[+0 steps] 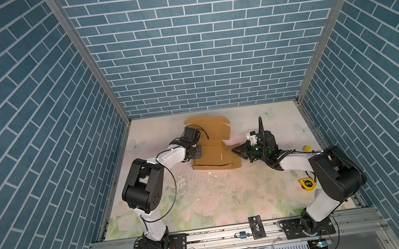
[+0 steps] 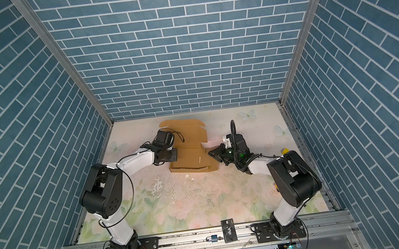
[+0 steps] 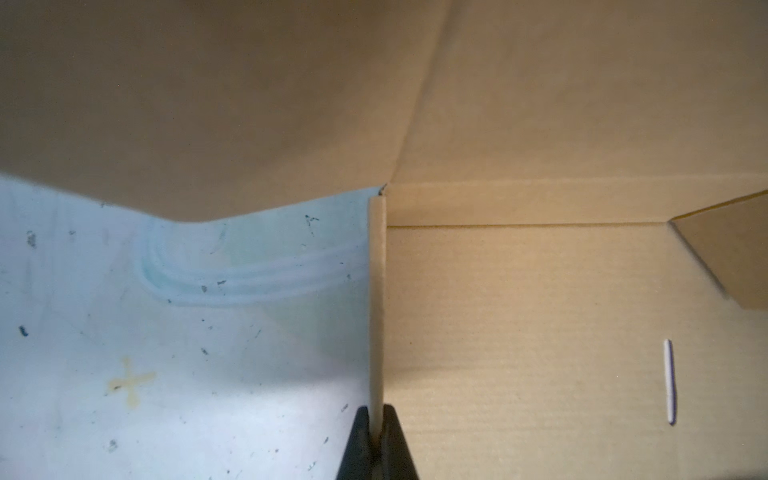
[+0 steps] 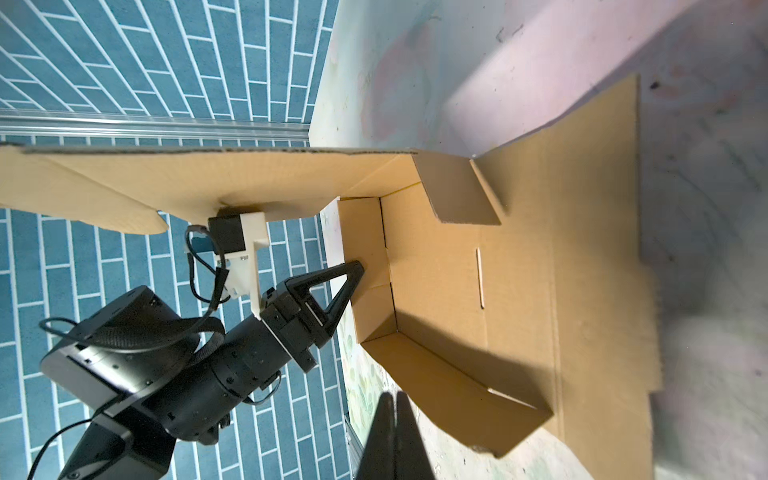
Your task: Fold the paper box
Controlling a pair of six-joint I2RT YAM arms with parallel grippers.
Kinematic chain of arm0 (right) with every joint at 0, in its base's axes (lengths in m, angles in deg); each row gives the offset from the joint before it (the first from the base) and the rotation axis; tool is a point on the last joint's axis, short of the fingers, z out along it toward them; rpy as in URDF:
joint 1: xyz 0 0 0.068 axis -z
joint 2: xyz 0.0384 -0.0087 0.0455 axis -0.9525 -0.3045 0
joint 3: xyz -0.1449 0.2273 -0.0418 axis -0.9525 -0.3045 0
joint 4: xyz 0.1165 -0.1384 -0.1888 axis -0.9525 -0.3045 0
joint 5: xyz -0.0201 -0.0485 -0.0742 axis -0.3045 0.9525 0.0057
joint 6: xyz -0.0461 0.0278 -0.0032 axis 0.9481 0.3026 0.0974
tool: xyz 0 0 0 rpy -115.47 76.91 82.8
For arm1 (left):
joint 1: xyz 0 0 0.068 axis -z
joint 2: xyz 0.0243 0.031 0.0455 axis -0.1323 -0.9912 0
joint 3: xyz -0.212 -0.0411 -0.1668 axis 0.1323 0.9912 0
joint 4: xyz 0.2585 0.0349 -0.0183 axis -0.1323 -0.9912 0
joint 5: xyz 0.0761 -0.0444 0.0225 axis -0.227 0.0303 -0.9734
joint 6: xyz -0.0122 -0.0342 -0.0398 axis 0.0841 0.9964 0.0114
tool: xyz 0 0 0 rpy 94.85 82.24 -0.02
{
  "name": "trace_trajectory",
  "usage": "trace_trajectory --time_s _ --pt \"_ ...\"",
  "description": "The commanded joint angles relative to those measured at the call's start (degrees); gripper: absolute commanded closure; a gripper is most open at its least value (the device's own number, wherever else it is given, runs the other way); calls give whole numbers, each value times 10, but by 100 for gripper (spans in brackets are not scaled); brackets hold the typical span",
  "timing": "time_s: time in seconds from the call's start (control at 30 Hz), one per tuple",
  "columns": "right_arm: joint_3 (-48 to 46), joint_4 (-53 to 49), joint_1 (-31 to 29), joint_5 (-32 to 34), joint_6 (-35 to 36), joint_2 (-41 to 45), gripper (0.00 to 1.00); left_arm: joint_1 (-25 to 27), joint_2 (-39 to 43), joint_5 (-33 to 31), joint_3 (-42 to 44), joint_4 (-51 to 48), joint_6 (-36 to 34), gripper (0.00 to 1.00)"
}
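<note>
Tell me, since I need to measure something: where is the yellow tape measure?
In a top view the tape measure lies on the floral table, on the right side, close beside the right arm and its black elbow joint.

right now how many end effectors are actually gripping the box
1. The left end effector is shut on the upright left wall of the paper box. The right end effector is shut and empty beside the right flap; whether it touches is unclear.

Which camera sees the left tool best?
The right wrist view: the whole left tool shows, shut on a side wall of the paper box. The left wrist view shows only its tips pinching that wall. In both top views it is small, partly hidden under its own wrist.
</note>
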State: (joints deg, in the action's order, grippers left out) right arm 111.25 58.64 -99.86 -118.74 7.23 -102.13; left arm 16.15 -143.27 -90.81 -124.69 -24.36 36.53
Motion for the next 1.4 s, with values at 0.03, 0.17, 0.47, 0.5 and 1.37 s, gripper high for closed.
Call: trace_trajectory --time_s 0.03,0.17,0.47,0.5,1.37 --pt "10 -56 -15 -26 44 4 100 -20 10 -11 -13 -5 -1 100" --pt "36 -84 -36 -37 59 -26 100 -37 4 -7 -20 -16 8 100" --pt "101 -128 -65 -44 86 -100 100 -60 13 2 -9 -9 15 100" --pt "102 -127 -65 -40 86 -103 100 -60 17 2 -4 -4 15 100" --pt "208 -168 -66 -11 118 -178 100 -33 0 31 -10 -7 51 100"
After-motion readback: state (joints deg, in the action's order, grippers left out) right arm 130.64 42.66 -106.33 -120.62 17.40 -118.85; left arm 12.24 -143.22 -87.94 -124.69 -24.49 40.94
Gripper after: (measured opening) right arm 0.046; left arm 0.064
